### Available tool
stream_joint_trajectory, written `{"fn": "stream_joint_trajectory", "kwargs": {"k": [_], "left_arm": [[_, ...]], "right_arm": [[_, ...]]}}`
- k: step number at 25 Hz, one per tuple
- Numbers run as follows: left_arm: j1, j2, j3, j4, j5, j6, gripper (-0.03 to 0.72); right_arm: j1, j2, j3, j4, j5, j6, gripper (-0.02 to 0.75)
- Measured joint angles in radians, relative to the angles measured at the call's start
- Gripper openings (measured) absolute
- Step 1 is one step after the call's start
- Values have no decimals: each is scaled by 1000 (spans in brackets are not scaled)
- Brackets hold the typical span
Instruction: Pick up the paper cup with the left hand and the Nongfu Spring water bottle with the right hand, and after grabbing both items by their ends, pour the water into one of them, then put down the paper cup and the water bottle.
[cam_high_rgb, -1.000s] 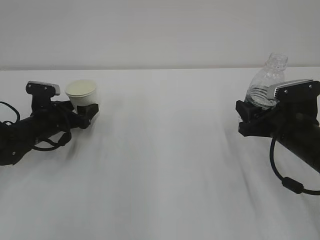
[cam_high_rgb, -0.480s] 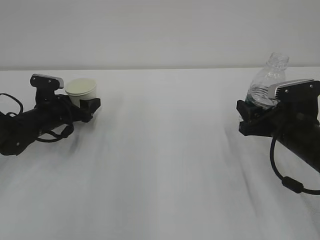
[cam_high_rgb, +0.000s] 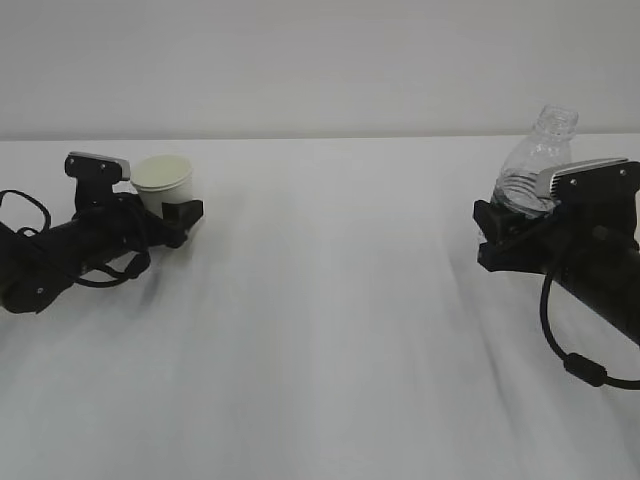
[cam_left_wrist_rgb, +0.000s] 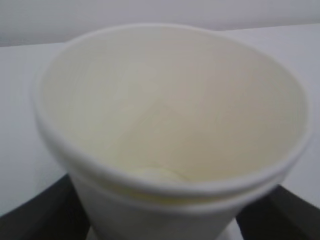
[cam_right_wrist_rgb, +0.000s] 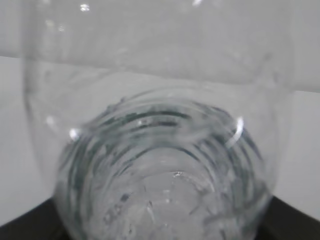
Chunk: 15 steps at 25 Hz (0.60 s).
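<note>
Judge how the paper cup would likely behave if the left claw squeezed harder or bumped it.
The paper cup looks thin-walled, with only a rolled rim stiffening it, so a harder squeeze would probably dent it. It seems light, and its open mouth shows little inside, so a bump could tip it easily. Its tapered wall might slip upward between the jaws.

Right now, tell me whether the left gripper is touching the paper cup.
Touching. In the left wrist view the gripper's black fingers rest against both sides of the paper cup; the exterior view shows the left gripper open around the cup's lower part.
</note>
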Motion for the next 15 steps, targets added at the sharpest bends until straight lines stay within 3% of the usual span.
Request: {"fn": "stream_joint_trajectory", "kwargs": {"k": [15], "left_arm": [[-27, 36, -51, -19, 7, -4, 580]], "right_arm": [[0, 0, 0, 1, 0, 0, 449]]}}
